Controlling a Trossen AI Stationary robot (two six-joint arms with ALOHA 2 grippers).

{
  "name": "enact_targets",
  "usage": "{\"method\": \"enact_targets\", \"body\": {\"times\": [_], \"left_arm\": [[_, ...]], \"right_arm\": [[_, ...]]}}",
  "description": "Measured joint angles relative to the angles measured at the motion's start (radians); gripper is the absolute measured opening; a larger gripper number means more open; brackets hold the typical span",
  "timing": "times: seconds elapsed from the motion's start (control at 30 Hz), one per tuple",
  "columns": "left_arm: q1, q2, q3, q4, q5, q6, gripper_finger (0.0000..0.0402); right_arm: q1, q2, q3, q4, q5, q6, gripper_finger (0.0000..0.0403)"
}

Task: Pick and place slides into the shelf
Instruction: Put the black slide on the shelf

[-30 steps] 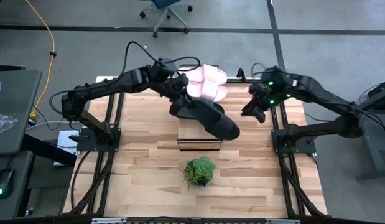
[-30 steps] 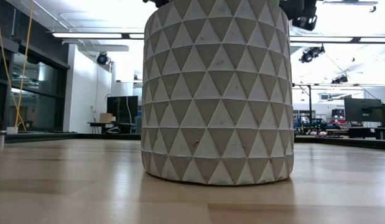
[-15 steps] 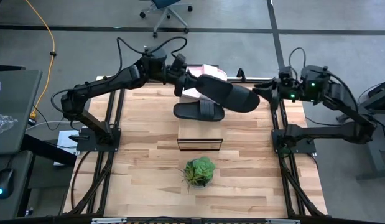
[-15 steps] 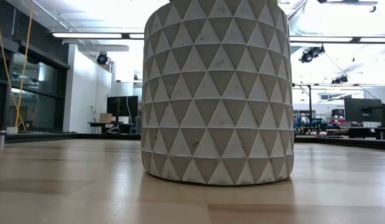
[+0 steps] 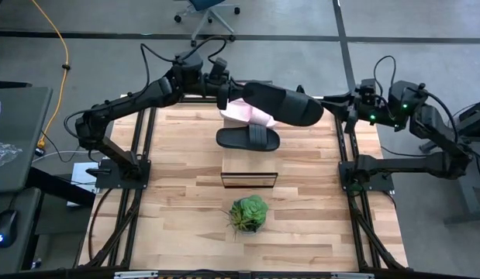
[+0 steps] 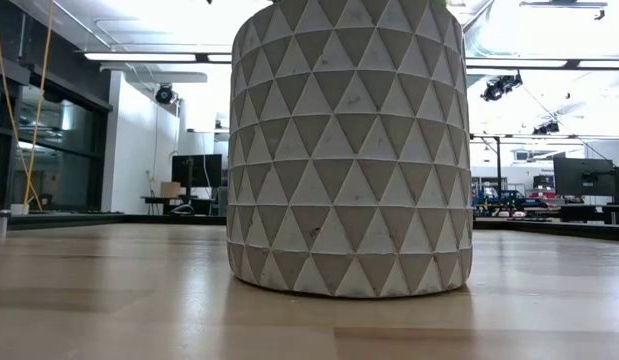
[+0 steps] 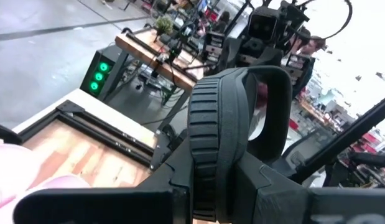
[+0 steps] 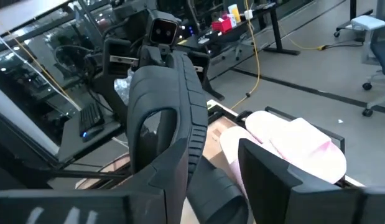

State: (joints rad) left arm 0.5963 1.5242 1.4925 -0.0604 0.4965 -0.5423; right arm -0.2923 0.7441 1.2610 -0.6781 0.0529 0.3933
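Left gripper [image 5: 228,94] clamps black slide [image 5: 282,105] aloft; right gripper [image 5: 330,108] at its other end, grip indeterminate. No legible writing.

We see the black slide [image 5: 282,105] lifted higher since a second ago, now hanging level between the left gripper [image 5: 224,97] and right gripper [image 5: 333,108] (both clamped on it), over the pink slides [image 5: 251,115].
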Motion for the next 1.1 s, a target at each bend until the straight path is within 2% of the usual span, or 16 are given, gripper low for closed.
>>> {"method": "enact_targets", "body": {"times": [0.23, 0.43, 1.1], "left_arm": [[0.018, 0.000, 0.000, 0.012, -0.004, -0.006, 0.0043], [0.031, -0.002, 0.001, 0.023, -0.051, -0.012, 0.0043], [0.025, -0.001, 0.001, 0.090, 0.027, -0.031, 0.0042]], "right_arm": [[0.000, -0.009, 0.000, 0.016, -0.013, 0.033, 0.0179], [0.001, -0.027, -0.001, 0.031, -0.003, 0.072, 0.0220], [0.001, 0.059, -0.001, 0.075, 0.020, 0.042, 0.0224]]}}
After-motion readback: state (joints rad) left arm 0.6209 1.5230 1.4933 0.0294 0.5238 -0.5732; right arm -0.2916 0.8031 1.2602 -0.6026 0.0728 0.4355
